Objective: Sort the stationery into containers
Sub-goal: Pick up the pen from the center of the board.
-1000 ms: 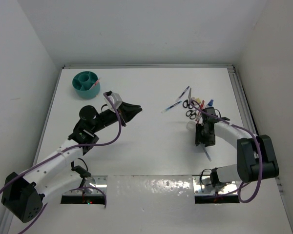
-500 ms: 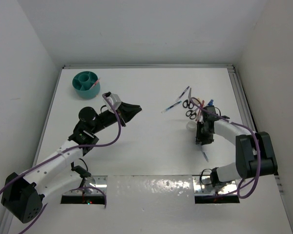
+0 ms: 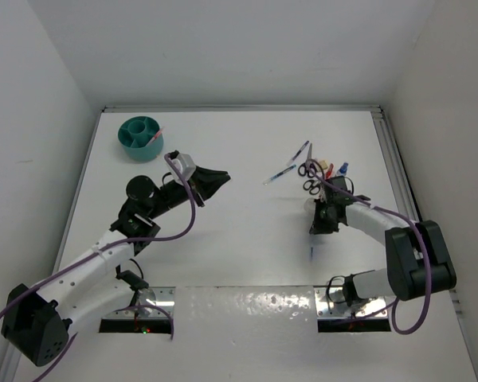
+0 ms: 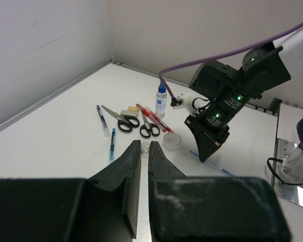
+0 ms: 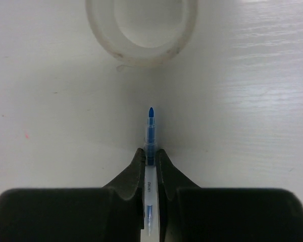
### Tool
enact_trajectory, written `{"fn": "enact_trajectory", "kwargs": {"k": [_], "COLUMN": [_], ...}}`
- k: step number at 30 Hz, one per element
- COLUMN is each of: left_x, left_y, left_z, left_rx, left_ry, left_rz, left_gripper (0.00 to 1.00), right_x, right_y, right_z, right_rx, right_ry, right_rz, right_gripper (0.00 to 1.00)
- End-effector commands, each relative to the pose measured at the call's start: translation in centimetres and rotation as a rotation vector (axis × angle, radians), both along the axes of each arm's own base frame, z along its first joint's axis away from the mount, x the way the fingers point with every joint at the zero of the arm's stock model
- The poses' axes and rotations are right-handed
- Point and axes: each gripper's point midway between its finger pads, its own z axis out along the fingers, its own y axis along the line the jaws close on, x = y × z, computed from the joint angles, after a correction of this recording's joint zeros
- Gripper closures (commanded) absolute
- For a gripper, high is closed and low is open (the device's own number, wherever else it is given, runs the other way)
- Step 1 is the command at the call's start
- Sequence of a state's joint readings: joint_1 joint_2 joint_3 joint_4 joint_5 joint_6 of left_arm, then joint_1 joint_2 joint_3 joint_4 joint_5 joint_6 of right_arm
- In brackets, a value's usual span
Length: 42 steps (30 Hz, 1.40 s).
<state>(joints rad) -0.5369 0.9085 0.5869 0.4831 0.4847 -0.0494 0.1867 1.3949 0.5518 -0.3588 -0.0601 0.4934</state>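
While the right tool (image 5: pixel 150 159) clamps the blue pen (image 5: pixel 150 128), its tip lies near the tape ring (image 5: pixel 141 56).

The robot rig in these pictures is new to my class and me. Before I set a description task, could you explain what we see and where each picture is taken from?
Two robot arms stand at a white table, each ending in a two-finger gripper. The wide picture looks down from above; the other two come from cameras on the wrists. The left gripper is shut on a small, clear thing. The right gripper is shut on a blue pen, near a clear tape ring. Scissors, more pens and a small bottle lie beyond; a teal organiser stands at the far left.
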Motion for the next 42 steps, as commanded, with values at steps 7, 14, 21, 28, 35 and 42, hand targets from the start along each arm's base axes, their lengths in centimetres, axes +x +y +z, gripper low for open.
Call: {"fn": "enact_trajectory", "kwargs": {"k": [7, 14, 21, 28, 35, 42], "left_x": [-0.5, -0.5, -0.4, -0.2, -0.1, -0.2], "left_y": [0.5, 1.0, 1.0, 0.7, 0.7, 0.7], "left_z": [1.2, 1.0, 0.6, 0.7, 0.3, 0.0], "left_rx": [-0.045, -0.046, -0.047, -0.052, -0.048, -0.047], "left_ry": [-0.046, -0.039, -0.031, -0.024, -0.011, -0.004], "left_rz": [0.006, 0.026, 0.034, 0.025, 0.026, 0.022], "left_gripper": [1.0, 1.0, 1.0, 1.0, 1.0, 1.0], "right_x": [-2.2, -1.5, -0.9, -0.2, 0.8, 1.5], "right_y": [1.4, 2.8, 3.8, 4.9, 6.3, 7.4], "right_z": [-1.9, -1.5, -1.0, 0.1, 2.4, 5.0], "right_rx": [-0.052, -0.054, -0.052, -0.041, -0.017, 0.011], "right_ry": [0.04, 0.004, -0.022, -0.085, -0.223, -0.353], "right_rz": [0.059, 0.145, 0.197, 0.247, 0.33, 0.384], "right_gripper": [1.0, 1.0, 1.0, 1.0, 1.0, 1.0]}}
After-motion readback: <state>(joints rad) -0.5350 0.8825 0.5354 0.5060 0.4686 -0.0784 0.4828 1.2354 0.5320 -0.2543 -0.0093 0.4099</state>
